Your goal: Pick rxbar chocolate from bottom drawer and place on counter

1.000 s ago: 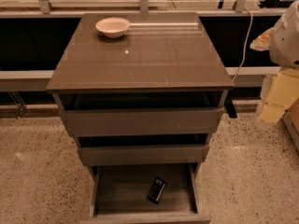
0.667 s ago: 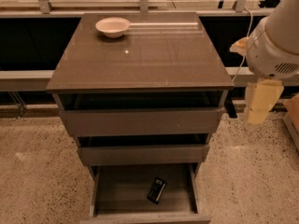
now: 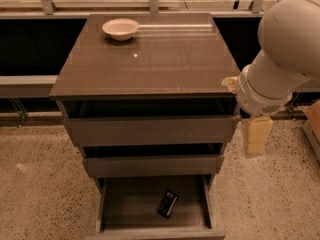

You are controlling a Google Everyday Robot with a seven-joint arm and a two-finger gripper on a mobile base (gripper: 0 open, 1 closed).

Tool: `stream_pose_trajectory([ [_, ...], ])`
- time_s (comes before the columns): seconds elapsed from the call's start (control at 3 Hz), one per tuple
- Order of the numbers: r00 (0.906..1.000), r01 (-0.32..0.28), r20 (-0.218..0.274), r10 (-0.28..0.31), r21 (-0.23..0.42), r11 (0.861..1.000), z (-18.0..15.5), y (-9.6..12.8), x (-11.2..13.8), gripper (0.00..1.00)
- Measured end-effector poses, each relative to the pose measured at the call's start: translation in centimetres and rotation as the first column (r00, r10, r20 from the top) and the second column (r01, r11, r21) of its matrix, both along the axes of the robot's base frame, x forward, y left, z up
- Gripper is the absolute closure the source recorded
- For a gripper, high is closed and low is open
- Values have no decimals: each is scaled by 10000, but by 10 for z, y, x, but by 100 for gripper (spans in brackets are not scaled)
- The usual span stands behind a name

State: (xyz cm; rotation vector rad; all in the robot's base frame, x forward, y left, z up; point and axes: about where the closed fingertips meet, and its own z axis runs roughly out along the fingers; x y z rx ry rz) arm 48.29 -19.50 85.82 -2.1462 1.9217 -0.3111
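The arm (image 3: 287,54) has swung in from the right and now fills the upper right corner, its pale gripper (image 3: 257,135) carried lower and closer to the cabinet's right side than a second ago. Nothing else has shifted. The counter (image 3: 150,69) is bare across its front and middle, which suits it as the place to set the bar down. Beneath the two upper drawers (image 3: 150,129), the bottom drawer (image 3: 130,211) stands pulled out past them, so its floor is open from above. The white bowl (image 3: 120,28) sits near the counter's back edge, left of centre, out of the way. The gripper hangs just off the counter's front right corner, well above the drawer; it carries nothing, and how far open it is I cannot tell. The rxbar chocolate (image 3: 168,204) lies flat and slanted on the drawer floor, right of middle, nearer the front edge, so the reach probably has to drop down and left.
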Motion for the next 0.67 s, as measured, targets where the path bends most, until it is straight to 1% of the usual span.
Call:
stream_pose_trajectory([
  [0.33, 9717, -2011, -1338, 1948, -350, 9789, -43, 19, -6, 0],
  [0.67, 8607, -4552, -2831, 4232, -557, 8886, -110, 35, -23, 0],
])
